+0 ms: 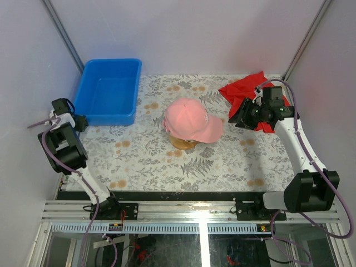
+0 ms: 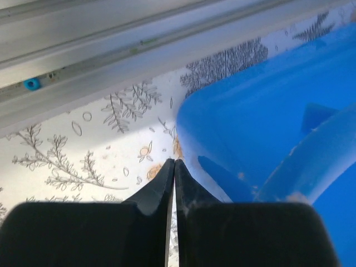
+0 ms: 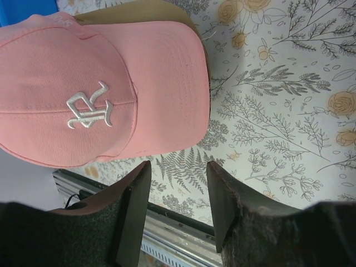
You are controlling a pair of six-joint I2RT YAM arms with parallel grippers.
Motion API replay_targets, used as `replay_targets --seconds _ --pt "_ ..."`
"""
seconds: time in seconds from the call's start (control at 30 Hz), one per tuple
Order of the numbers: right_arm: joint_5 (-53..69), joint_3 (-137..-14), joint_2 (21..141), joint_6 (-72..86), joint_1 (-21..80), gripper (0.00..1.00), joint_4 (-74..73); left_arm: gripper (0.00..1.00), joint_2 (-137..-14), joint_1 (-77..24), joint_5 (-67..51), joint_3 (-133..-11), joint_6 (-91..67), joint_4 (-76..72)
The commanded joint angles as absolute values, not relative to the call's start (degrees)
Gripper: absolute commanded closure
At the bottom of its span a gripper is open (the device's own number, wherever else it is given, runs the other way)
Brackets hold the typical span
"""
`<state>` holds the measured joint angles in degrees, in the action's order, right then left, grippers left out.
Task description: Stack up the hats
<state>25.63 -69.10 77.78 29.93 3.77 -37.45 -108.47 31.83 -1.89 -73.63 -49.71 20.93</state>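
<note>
We see pink hat (image 1: 192, 119) atop tan hat (image 3: 146, 8) at desk (image 1: 222, 167) centre, brim pointing right toward right jaws: half open, empty, nearer. Left jaws shut, empty, by blue bin (image 1: 111, 61), left edge.

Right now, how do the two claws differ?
The left claw is shut; the right claw stands open. The left claw sits beside the blue bin; the right claw faces the pink cap. Both hold nothing.
</note>
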Motion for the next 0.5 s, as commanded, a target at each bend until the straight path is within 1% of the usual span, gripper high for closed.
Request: replay_targets --seconds 0.0,0.07,0.2,0.27,0.37,0.4,0.43,0.47 --pt "23.8 -67.8 73.0 29.5 4.2 0.48 -34.5 0.98 -96.9 31.2 -6.7 -65.4 -44.8 6.0" --pt "23.3 -66.4 71.6 29.3 4.2 0.48 -33.8 0.91 -89.4 31.2 -9.2 -59.2 -45.5 3.7" --pt "22.9 -64.6 70.2 26.9 4.2 0.46 -33.7 0.66 -75.3 30.9 -10.8 -45.8 -49.2 -2.7" --pt "23.2 -63.5 69.5 26.3 4.2 0.43 -32.8 0.52 -69.7 30.9 -10.1 -43.0 -48.5 -1.2" --pt "24.6 -61.2 68.1 26.4 4.2 0.38 -30.9 0.4 -64.6 30.5 -8.5 -43.2 -45.2 6.1" --pt "24.8 -60.2 67.7 26.3 4.3 0.35 -30.3 0.28 -62.6 30.2 -7.7 -42.7 -44.7 7.8" --pt "24.4 -59.2 67.2 26.3 4.3 0.22 -29.9 0.06 -59.9 30.2 -7.3 -41.5 -44.8 8.6" --pt "23.3 -58.3 66.4 26.2 4.4 0.02 -29.7 0.01 -56.9 30.2 -6.6 -40.3 -44.9 9.0"
